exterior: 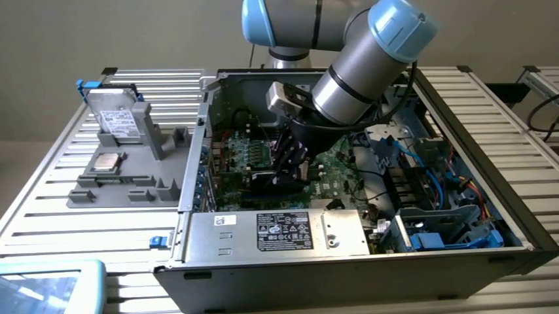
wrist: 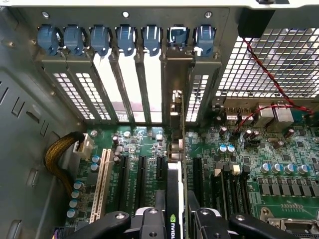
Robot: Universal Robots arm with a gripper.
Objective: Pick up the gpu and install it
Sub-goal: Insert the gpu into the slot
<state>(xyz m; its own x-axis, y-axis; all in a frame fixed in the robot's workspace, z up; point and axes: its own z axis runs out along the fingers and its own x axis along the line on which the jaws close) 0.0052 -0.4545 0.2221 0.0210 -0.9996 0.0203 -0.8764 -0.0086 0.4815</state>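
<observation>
Slatted worktop [exterior: 52,216] carries the open case [exterior: 349,261] — we see our claw [wrist: 177,219] gripping the gpu [wrist: 174,184] edge-on over the motherboard [wrist: 259,164], bracket at the rear slots — seemingly nearly seated.

Robotics lab or assembly test cell, set up for computer-hardware work. Shown by a slatted aluminium worktable [exterior: 52,203] built of extruded profiles, bare walls behind, and an industrial arm [exterior: 367,65] with blue joint caps reaching down into an open desktop computer case [exterior: 349,261]. Beside the case, away from the tool, a grey fixture tray [exterior: 122,176] holding loose parts: a drive in a blue-tabbed carrier [exterior: 114,118] and a processor chip [exterior: 107,162]. Directly ahead of the tool, inside the case: green motherboard [wrist: 249,164], expansion slots [wrist: 132,184], blue slot-cover latches [wrist: 99,39], perforated metal grille [wrist: 279,59].
</observation>
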